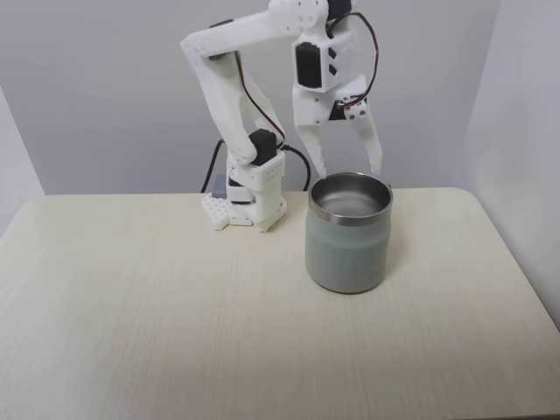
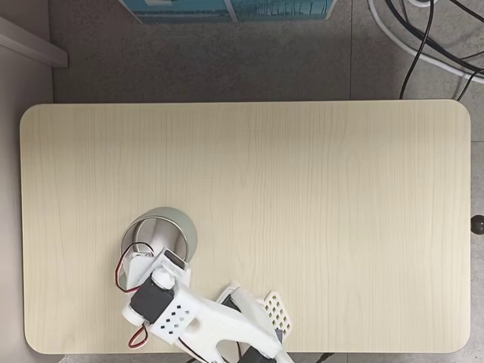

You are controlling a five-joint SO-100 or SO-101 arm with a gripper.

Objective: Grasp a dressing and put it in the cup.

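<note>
Two fixed views, same moment. Side-on one: white arm (image 1: pixel 232 87) is folded up and over from its base (image 1: pixel 249 197) at the table's far edge, gripper (image 1: pixel 350 168) pointing straight down over the cup (image 1: pixel 347 249). Jaws are spread apart, nothing between them; fingertips (image 1: pixel 321 166) hang just above the steel rim, one over the left part of the mouth and one over the right, neither clearly touching the rim. Cup is upright on the pale wood-grain table (image 1: pixel 131 306), right of centre in this view and just in front of the arm base. Interior is shiny metal, but the angle is too shallow to see the bottom. Dressing: can't locate it in either view, and can't tell if it's inside the cup. Top-down view: cup (image 2: pixel 181 227) sits near the lower-left of the table (image 2: pixel 302 189), with the gripper (image 2: pixel 146 253) and wrist covering much of its mouth, so only the upper arc of the rim and a slice of the inner wall show. Red and black servo wires (image 2: pixel 121 276) loop beside the wrist. Off the table, cables (image 2: pixel 423 45) run over the grey floor at top right, and a teal box (image 2: pixel 242 9) sits at the top edge.
</note>
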